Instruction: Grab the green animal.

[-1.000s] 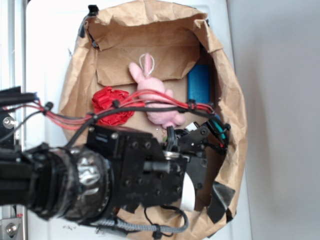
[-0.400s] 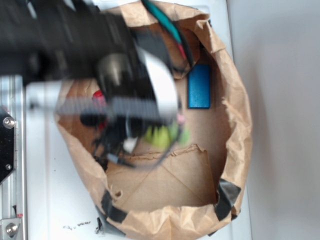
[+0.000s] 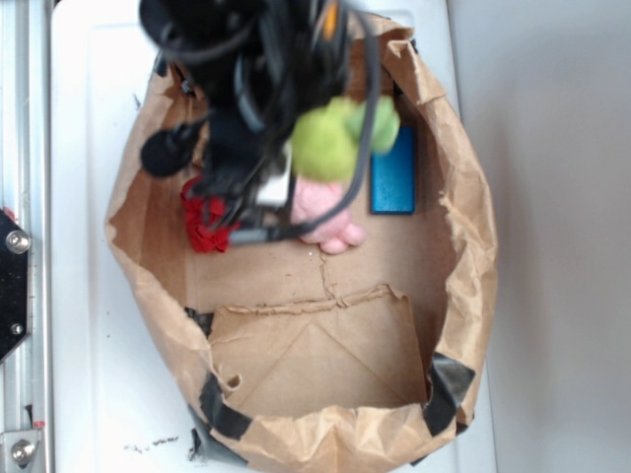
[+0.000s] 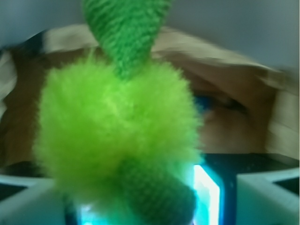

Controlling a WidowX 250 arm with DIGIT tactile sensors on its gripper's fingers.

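The gripper (image 4: 150, 206) was closed on the green animal (image 4: 117, 140), which hung between its fingers (image 4: 267, 197), above the paper bag (image 3: 463, 256). It looked light and soft; the fluffy middle seemed the best hold.

Robot test bench in a lab setting: a plain white worktop (image 3: 89, 296), an aluminium mounting rail (image 3: 20, 148) along its edge, and a taped brown paper bag (image 3: 463, 256) holding toy props.
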